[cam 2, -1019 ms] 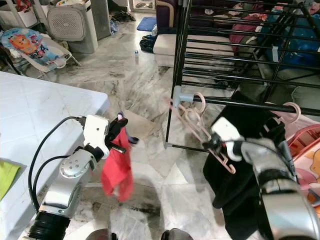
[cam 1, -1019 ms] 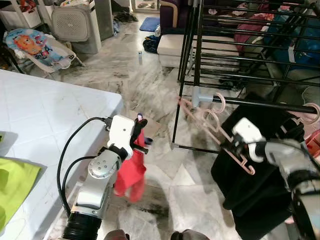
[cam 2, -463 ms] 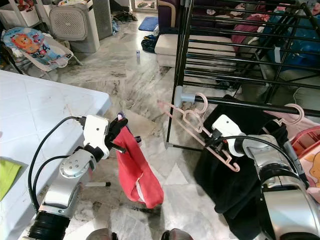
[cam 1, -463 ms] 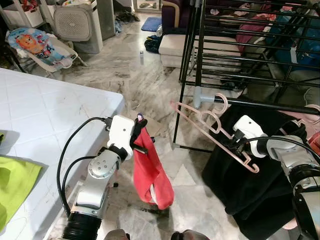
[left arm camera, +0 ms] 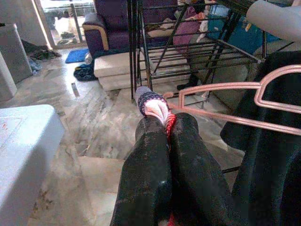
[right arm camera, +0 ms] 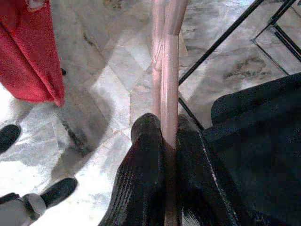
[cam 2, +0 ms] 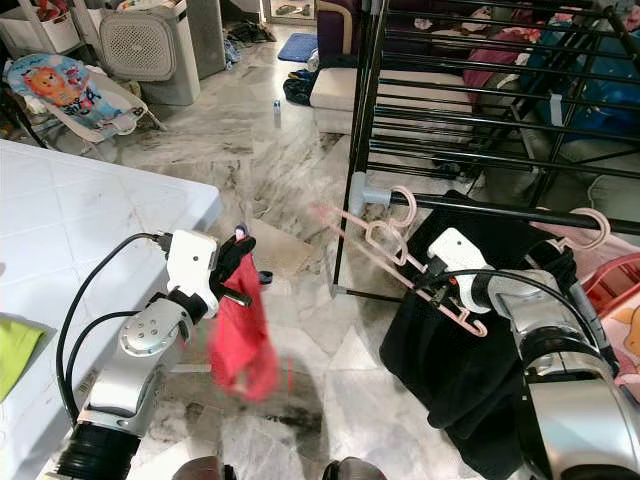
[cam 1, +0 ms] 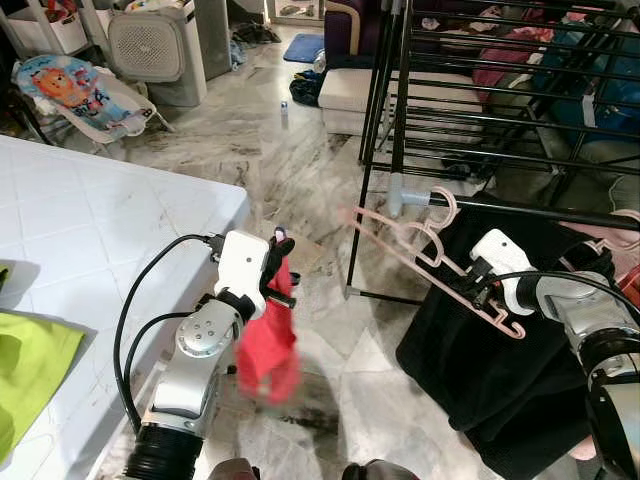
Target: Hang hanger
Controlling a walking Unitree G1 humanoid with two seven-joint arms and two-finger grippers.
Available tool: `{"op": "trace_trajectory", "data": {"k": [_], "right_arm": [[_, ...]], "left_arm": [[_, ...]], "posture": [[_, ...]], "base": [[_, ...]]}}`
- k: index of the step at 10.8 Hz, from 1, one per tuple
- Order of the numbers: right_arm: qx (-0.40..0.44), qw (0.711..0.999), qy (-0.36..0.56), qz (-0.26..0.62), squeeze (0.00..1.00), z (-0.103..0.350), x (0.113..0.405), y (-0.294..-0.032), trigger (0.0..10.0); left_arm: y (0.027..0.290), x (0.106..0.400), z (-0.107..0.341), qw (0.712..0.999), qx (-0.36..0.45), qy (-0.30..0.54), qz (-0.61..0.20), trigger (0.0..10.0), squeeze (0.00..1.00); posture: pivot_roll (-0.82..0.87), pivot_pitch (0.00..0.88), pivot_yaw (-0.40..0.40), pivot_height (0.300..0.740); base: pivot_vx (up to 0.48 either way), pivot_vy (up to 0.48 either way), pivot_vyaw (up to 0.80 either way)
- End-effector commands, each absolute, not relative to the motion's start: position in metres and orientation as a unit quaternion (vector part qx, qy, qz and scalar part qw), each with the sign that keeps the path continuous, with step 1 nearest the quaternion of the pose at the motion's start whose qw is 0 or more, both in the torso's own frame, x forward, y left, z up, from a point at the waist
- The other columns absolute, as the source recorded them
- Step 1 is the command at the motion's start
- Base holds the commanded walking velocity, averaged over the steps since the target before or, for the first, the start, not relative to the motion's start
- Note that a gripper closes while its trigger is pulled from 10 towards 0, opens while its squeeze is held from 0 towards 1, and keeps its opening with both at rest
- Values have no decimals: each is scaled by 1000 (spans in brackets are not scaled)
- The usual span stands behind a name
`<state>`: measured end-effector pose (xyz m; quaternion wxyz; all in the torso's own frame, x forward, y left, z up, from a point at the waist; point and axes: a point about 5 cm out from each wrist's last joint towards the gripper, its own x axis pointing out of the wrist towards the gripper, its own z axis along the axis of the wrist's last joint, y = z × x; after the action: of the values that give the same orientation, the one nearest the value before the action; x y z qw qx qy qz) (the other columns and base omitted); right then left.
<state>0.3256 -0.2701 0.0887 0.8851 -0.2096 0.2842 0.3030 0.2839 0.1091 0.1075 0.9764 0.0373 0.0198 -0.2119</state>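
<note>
One slim pink plastic hanger [cam 1: 430, 262]

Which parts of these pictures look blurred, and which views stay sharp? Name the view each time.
Left eye view: the red cloth in the left gripper is smeared by motion blur, the floor sharp. Right eye view: the pink hanger has a faint, ghosted far end. Right wrist view: the fingers and hanger are crisp.

Table [cam 1: 100, 230] left, rack [cam 1: 480, 110] right, floor [cam 1: 280, 170] between
</note>
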Motion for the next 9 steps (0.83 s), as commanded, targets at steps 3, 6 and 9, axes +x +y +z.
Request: {"op": "trace_trajectory", "data": {"k": [3,6,9], "right_arm": [[-118,949,245,159,0,88,338,-263,0],[59,988,142,16,0,87,337,-220,0],[53,992,35,-106,0,102,312,-201,0]], "left_arm": [[111,292,117,978,43,2,-205,10000,0],[116,301,125,981,32,-5,-193,10000,0],[122,302,133,985,32,-16,-171,10000,0]], "posture": [[10,0,-24,740],[23,0,-13,740],[17,0,-4,740]], "base": [[0,0,0],[0,0,0],[0,0,0]]}}
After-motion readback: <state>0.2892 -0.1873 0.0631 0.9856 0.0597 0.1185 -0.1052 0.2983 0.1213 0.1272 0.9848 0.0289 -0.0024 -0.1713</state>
